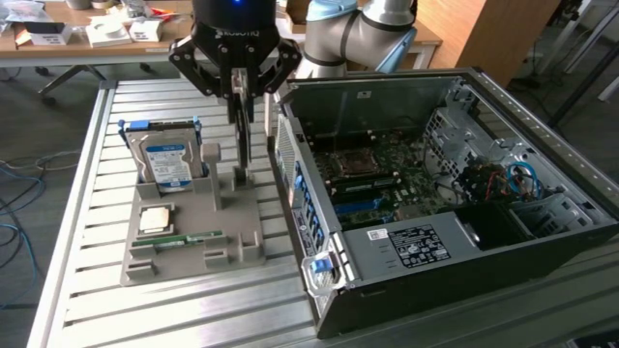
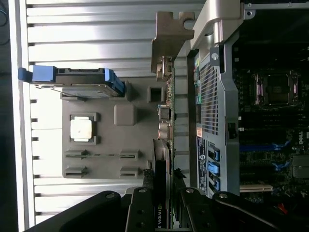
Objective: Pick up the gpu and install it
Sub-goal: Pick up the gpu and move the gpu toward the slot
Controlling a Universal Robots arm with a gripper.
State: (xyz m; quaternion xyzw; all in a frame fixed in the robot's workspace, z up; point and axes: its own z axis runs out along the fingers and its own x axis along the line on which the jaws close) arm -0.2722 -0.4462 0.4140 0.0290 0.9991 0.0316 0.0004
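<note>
The gpu hangs upright and edge-on, a thin dark card between the hard drive and the open computer case. My gripper is directly above it, shut on its upper edge. The card's lower end reaches the back of the grey holder; I cannot tell whether it is clear of the slot. In the wrist view the gpu runs away from my gripper, with its metal bracket at the far end and a black finger on each side.
The silver hard drive with a blue label stands in the holder. A square chip and a green memory stick lie nearer the front. The motherboard is exposed inside the case. The slatted metal table carries everything.
</note>
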